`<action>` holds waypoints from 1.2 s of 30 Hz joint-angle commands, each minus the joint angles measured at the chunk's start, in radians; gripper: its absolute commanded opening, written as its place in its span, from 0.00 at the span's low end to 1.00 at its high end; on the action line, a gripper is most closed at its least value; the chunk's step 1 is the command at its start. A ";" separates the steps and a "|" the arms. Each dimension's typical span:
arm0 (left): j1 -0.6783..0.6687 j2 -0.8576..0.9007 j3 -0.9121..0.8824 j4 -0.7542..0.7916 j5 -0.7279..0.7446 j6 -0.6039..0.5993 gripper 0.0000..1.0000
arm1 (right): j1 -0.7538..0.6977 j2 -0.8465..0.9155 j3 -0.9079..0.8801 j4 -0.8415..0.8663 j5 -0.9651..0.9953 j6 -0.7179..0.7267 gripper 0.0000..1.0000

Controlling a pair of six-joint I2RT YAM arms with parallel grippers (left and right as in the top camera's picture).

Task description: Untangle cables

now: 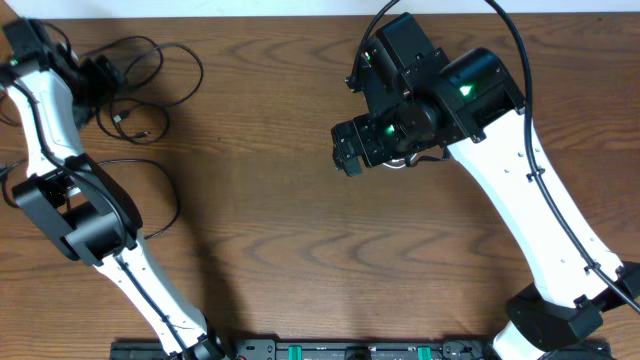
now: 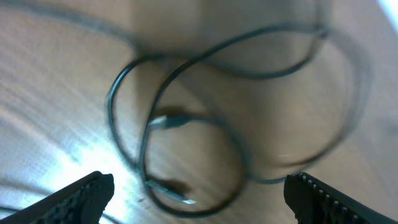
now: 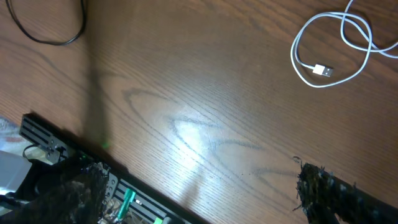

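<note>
A black cable [image 1: 150, 70] lies in loose overlapping loops at the table's far left corner. In the left wrist view its blurred loops [image 2: 236, 93] and two small plug ends [image 2: 171, 121] lie on the wood. My left gripper [image 2: 199, 200] hangs just above them, open, with nothing between the fingers [image 2: 81, 199]. A second black cable [image 1: 172, 205] curves around the left arm. The white cable [image 3: 329, 53] lies coiled at the top right of the right wrist view; overhead, the right arm hides it. My right gripper [image 3: 208, 193] is open over bare wood.
A black rail with green parts [image 1: 350, 351] runs along the table's front edge and also shows in the right wrist view [image 3: 50, 140]. The left arm [image 1: 80, 210] stands over the second black cable. A black cable loop [image 3: 50, 34] shows far left.
</note>
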 commanded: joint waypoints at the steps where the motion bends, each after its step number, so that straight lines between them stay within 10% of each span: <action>1: 0.011 0.010 -0.093 0.024 -0.066 -0.001 0.93 | 0.006 0.004 0.000 0.000 0.008 -0.005 0.96; 22: 0.000 0.056 -0.238 0.111 -0.055 -0.182 0.87 | 0.006 0.004 0.000 0.018 0.008 -0.005 0.97; 36: -0.042 0.103 -0.233 0.223 -0.031 -0.182 0.15 | 0.006 0.004 0.000 0.006 0.008 -0.005 0.97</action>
